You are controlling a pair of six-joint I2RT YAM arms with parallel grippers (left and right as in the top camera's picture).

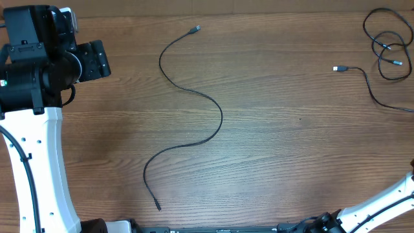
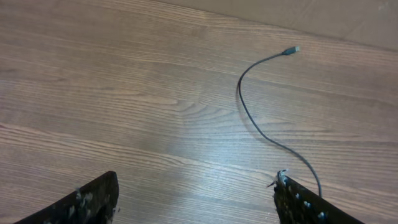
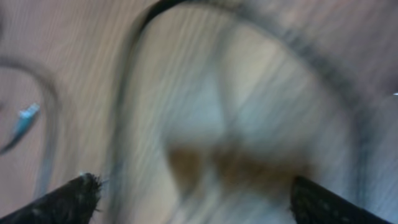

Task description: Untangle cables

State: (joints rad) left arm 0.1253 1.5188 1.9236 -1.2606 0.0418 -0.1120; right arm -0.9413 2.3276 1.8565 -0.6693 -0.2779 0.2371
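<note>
Overhead view: a long cable (image 1: 221,116) lies alone on the middle of the wood-grain counter (image 1: 291,162). It runs in a loose S from a small grey plug (image 1: 197,29) near the top of the view to a dark tip (image 1: 158,207) near the bottom. At the upper right corner, well apart from it, looped cables (image 1: 378,40) cross one another, with two bluish plugs among the loops. Just beside them a further cable (image 1: 370,90) with a silvery plug (image 1: 338,68) trails off the right edge. The left arm (image 1: 39,149) stands at the upper left. Its wrist view shows the left fingers (image 2: 93,202) spread wide with nothing between them. The right arm (image 1: 381,200) enters at the lower right. Its wrist view is heavily blurred, yet the right fingers (image 3: 68,199) appear spread wide and empty above dark cord arcs.
</note>
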